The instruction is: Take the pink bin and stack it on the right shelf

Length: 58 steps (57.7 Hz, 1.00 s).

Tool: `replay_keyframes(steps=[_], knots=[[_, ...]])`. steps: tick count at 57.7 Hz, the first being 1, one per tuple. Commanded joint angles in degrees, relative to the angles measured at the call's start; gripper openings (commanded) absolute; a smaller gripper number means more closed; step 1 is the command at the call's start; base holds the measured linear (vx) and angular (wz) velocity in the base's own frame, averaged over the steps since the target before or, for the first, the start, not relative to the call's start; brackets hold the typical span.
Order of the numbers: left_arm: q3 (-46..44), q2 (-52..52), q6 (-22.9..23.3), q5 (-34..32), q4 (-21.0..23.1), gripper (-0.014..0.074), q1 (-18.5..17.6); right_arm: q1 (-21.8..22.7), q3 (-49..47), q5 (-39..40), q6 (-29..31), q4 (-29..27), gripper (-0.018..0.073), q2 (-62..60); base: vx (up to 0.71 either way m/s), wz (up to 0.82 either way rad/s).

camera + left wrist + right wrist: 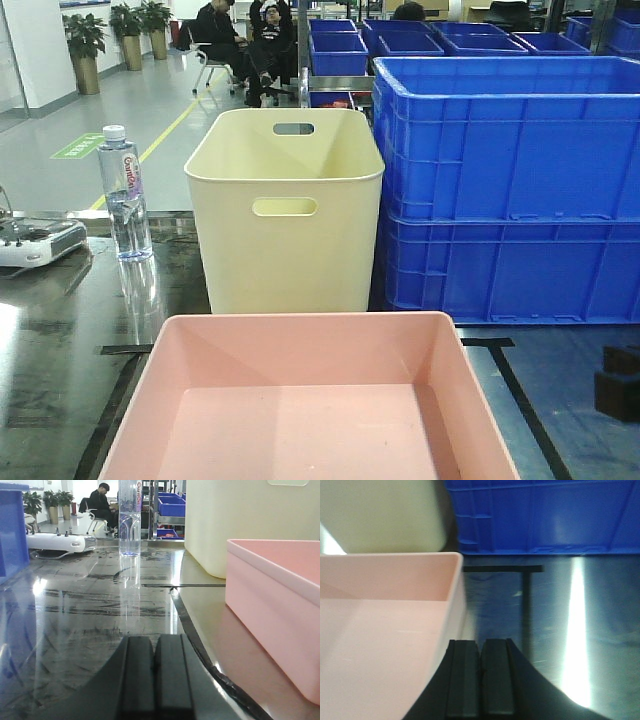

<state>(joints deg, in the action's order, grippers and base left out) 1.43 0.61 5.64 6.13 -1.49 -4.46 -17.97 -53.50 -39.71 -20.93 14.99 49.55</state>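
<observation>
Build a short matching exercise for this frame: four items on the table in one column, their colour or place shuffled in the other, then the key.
Items
1. pink bin
2. cream bin
3. water bottle
4. blue crates

Descriptions
A. stacked at the far right
B. nearest the camera, empty
C. clear, standing upright at the left
D. tall, with handle slots, behind the pink one

Pairs: 1-B, 2-D, 3-C, 4-A

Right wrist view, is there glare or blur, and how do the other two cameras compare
Right wrist view: soft, with a bright glare streak on the table top at the right. Left wrist view: sharper, reflections of the water bottle on the gloss. Front view: evenly lit, the pink bin crisp.
</observation>
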Motion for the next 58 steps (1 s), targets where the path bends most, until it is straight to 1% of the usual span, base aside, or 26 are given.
replay_keyframes(steps=[1,4,10,13,18,21,24,29,30,32,34,38,40,49,58], knots=[[0.84,0.37,0.4,-4.77,-0.11,-0.0008,-0.02,0.52,0.97,4.38,3.78,7.76,-0.0012,-2.73,0.0,0.0],[0.84,0.37,0.4,-4.77,-0.11,-0.0008,-0.02,2.2,5.65,6.95,4.76,10.57,-0.0011,-6.96,0.0,0.0],[0.84,0.37,0.4,-4.77,-0.11,-0.0008,-0.02,7.94,16.15,14.28,4.9,9.65,-0.0011,-15.27,0.0,0.0],[0.84,0.37,0.4,-4.77,-0.11,-0.0008,-0.02,10.43,23.11,20.22,6.17,8.73,-0.0011,-20.14,0.0,0.0],[0.84,0.37,0.4,-4.77,-0.11,-0.0008,-0.02,13.66,34.67,30.25,7.32,6.03,-0.0011,-27.89,0.0,0.0],[0.84,0.37,0.4,-4.77,-0.11,-0.0008,-0.02,15.19,41.39,35.46,7.32,3.31,-0.0011,-33.0,0.0,0.0],[0.84,0.37,0.4,-4.77,-0.11,-0.0008,-0.02,16.31,46.82,39.16,7.45,0.69,-0.0011,-36.75,0.0,0.0],[0.84,0.37,0.4,-4.77,-0.11,-0.0008,-0.02,18.8,54.97,43.84,10.6,-3.12,-0.0011,-42.62,0.0,0.0],[0.84,0.37,0.4,-4.77,-0.11,-0.0008,-0.02,19.49,56.02,43.86,11.78,-4.04,-0.0011,-44.05,0.0,0.0],[0.84,0.37,0.4,-4.77,-0.11,-0.0008,-0.02,20.52,55.11,37.63,14.12,-5.66,-0.0011,-46.32,0.0,0.0],[0.84,0.37,0.4,-4.77,-0.11,-0.0008,-0.02,21.31,54.79,34.53,17.3,-6.62,-0.0011,-48.33,0.0,0.0],[0.84,0.37,0.4,-4.77,-0.11,-0.0008,-0.02,21.99,55.47,32.95,22.63,-8.24,-0.0011,-51.38,0.0,0.0],[0.84,0.37,0.4,-4.77,-0.11,-0.0008,-0.02,22.0,55.4,32.58,23.82,-9.16,-0.0011,-51.04,0.0,0.0],[0.84,0.37,0.4,-4.77,-0.11,-0.0008,-0.02,22.0,55.33,32.62,23.89,-14.05,-0.001,-50.5,0.0,0.0],[0.84,0.37,0.4,-4.77,-0.11,-0.0008,-0.02,22.0,55.33,32.62,23.84,-14.43,-0.0008,-50.5,0.0,0.0]])
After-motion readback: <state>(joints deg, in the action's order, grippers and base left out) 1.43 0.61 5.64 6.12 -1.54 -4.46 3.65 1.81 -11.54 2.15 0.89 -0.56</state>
